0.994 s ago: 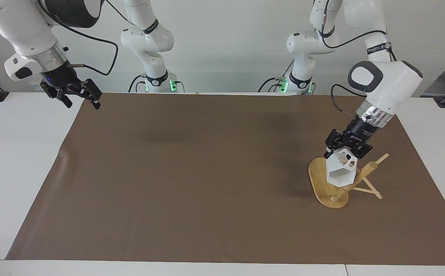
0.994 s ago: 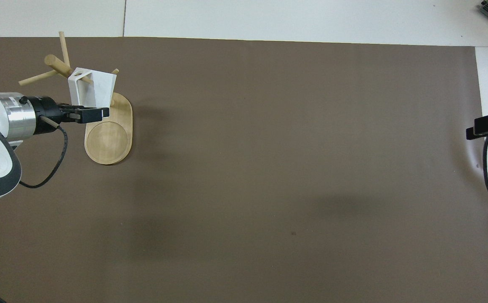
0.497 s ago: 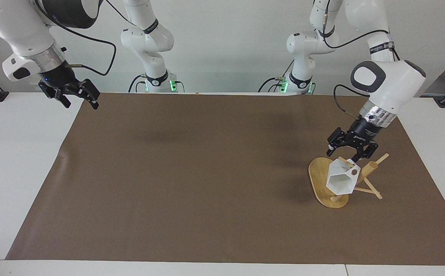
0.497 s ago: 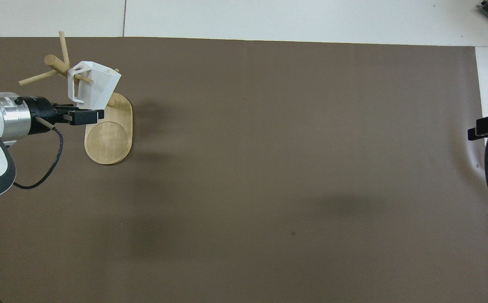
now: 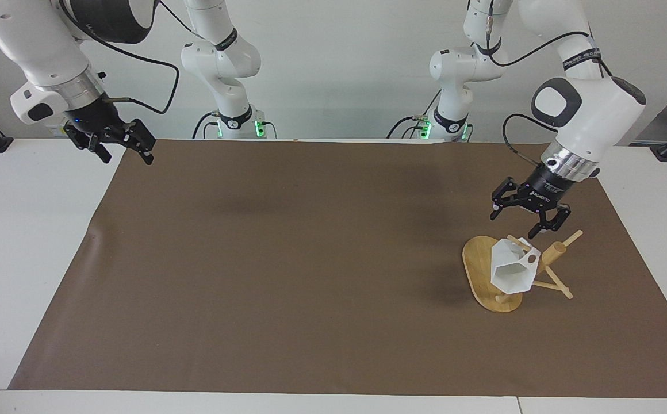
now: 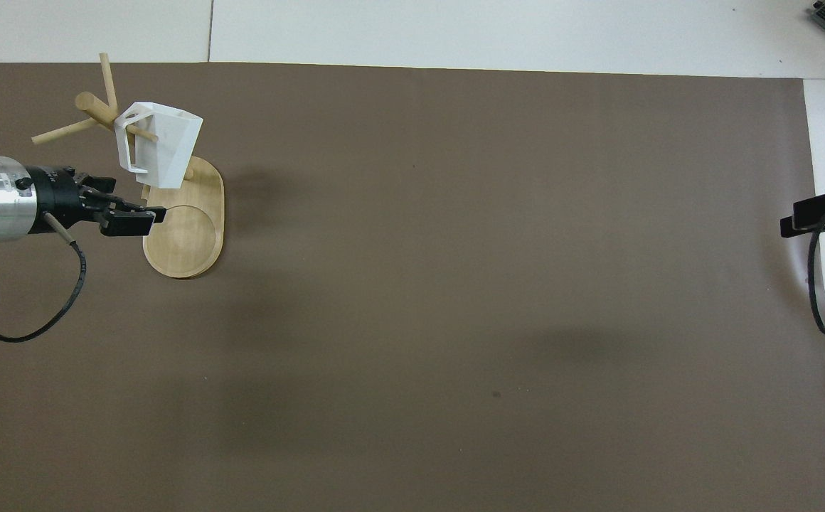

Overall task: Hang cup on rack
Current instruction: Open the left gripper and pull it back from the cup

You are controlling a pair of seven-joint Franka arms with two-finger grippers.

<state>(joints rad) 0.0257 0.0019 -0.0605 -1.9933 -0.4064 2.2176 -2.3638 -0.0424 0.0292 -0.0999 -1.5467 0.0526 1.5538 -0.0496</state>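
Note:
The white faceted cup [image 5: 510, 271] hangs by its handle hole on a thin peg of the bamboo rack [image 5: 477, 265], its hexagonal mouth tilted down and away from the robots. The rack stands toward the left arm's end of the table. In the overhead view the cup [image 6: 165, 146] hangs over the rack's oval base [image 6: 186, 238], beside the post. My left gripper [image 5: 516, 224] is open and empty, a little above the cup and clear of it; it also shows in the overhead view [image 6: 135, 220]. My right gripper [image 5: 123, 150] is open and empty.
A brown mat [image 5: 310, 259] covers most of the white table. My right arm waits over the mat's edge at its own end of the table, its gripper [image 6: 814, 217] at the edge of the overhead view.
My left gripper has opened, let go of the cup and risen back toward the robots. The cup has dropped onto the peg and swung to hang there.

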